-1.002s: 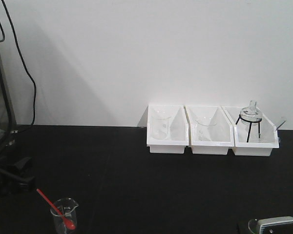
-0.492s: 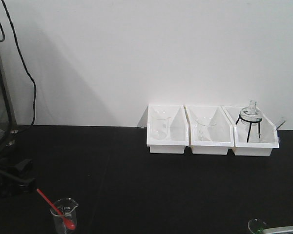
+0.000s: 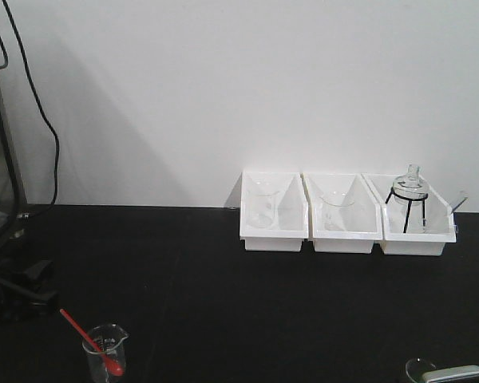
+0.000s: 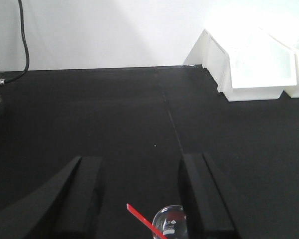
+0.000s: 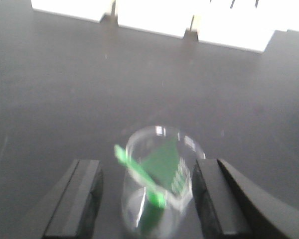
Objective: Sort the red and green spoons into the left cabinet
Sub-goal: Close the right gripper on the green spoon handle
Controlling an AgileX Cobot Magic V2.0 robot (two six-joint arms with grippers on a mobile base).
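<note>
A red spoon (image 3: 92,343) leans in a small glass beaker (image 3: 105,357) at the front left of the black table. In the left wrist view my left gripper (image 4: 144,199) is open, with the red spoon's handle (image 4: 143,218) and its beaker (image 4: 170,227) between the fingers near the right one. A green spoon (image 5: 139,175) stands in another glass beaker (image 5: 159,186), blurred, between the open fingers of my right gripper (image 5: 147,199). Neither gripper touches its spoon. The left cabinet is the leftmost white bin at the back wall.
Three white bins (image 3: 345,213) with glassware stand against the back wall, seen also as white bins (image 4: 259,64) from the left wrist. A black cable (image 3: 48,136) and a dark frame hang at the far left. My right arm's grey housing (image 3: 461,373) shows at the bottom right.
The right arm's grey housing has sunk lower at the bottom right edge of the front view. The black left arm parts at the left edge have not moved. Both beakers and spoons stay put.
</note>
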